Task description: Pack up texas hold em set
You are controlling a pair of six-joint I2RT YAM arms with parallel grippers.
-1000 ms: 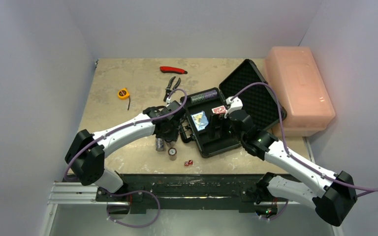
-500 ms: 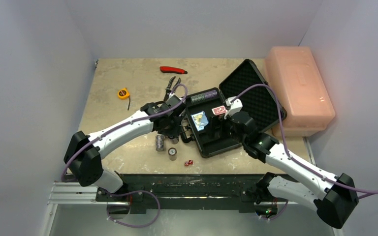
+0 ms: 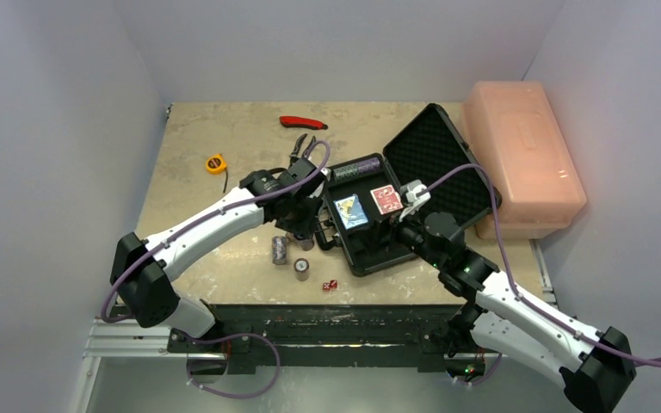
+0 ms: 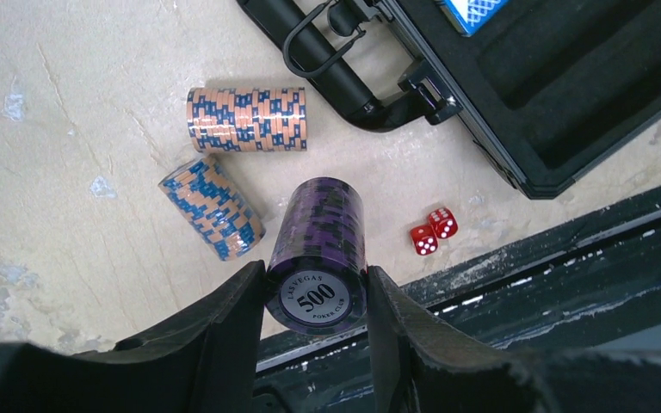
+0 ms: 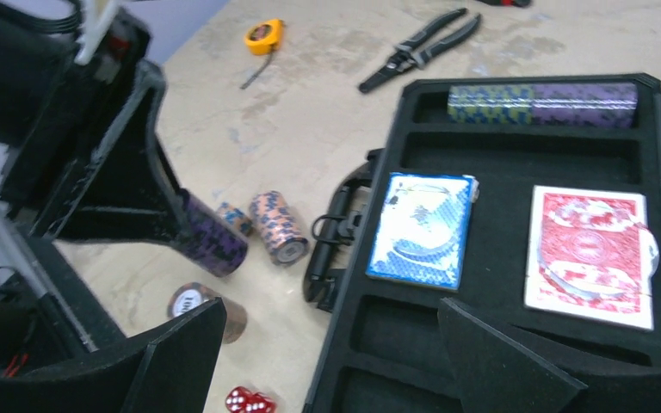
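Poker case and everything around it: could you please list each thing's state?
Case, open.
Blue deck, seated in case.
Red deck, seated in case.
Purple stack, gripped, roughly upright.
Left pincer, shut on purple stack.
Right pincer, open, empty.
Orange stacks, lying on table.
Dice, loose on table.
Pink box, closed.

The black briefcase (image 3: pixel 366 254) lies open, foam-lined, its lid tilted back. Its far slot holds a row of chips (image 5: pixel 542 103), green-blue then purple. In front of that row, a blue deck (image 5: pixel 422 228) and a red deck (image 5: pixel 589 254) lie flat, side by side.

Outside the briefcase, by its handle, two orange-and-blue stacks (image 4: pixel 247 119) (image 4: pixel 213 206) lie on their sides. A brown stack (image 3: pixel 301 268) stands upright near them. Two red dice (image 4: pixel 433 231) touch each other near its front corner.

My left gripper (image 4: pixel 317 284) clamps a purple stack (image 4: pixel 318 232) marked 500, beside the handle.
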